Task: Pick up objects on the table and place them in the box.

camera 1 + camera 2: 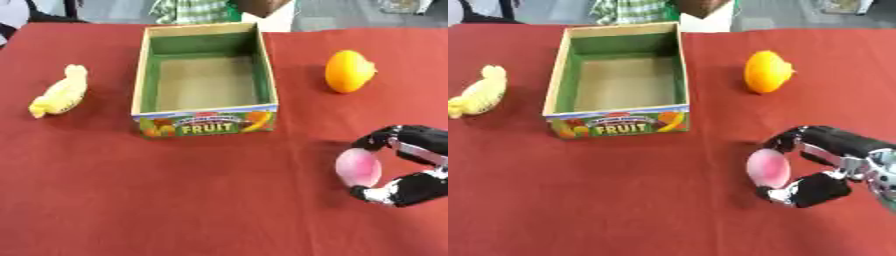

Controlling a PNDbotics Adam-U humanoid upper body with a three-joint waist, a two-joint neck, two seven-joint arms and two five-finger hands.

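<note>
Box: the box (206, 113) stands upright on the far middle of the table, open side up, nothing visible inside; green inner walls, tan floor, "FRUIT" printed on the near face.
Table: red cloth surface (175, 200); the widest bare stretch is the near half, in front of the box and left of the hand.
Right hand: black right hand (820, 189) enters from the right edge at the near right, fingers above and thumb below curled round the pink object, pinching it between them.
Yellow object: elongated pale yellow item (58, 93) lies on the cloth left of the box, well apart from it, close to the table's left side.
Orange object: rounded orange item (348, 71) sits right of the box, apart from it, level with the box's middle, with bare cloth all round.
Pink object: rounded pale pink item (768, 168) at the near right, held in the right hand, well apart from the box's near right corner; whether it touches the cloth cannot be told.
View differences: the right eye view shows more of the right hand, its wrist and silver joint reaching the right edge; the left eye view cuts the hand off sooner. The left eye view shows the whole yellow object; the right eye view puts it at the left border.
Left hand: shown in neither view.
</note>
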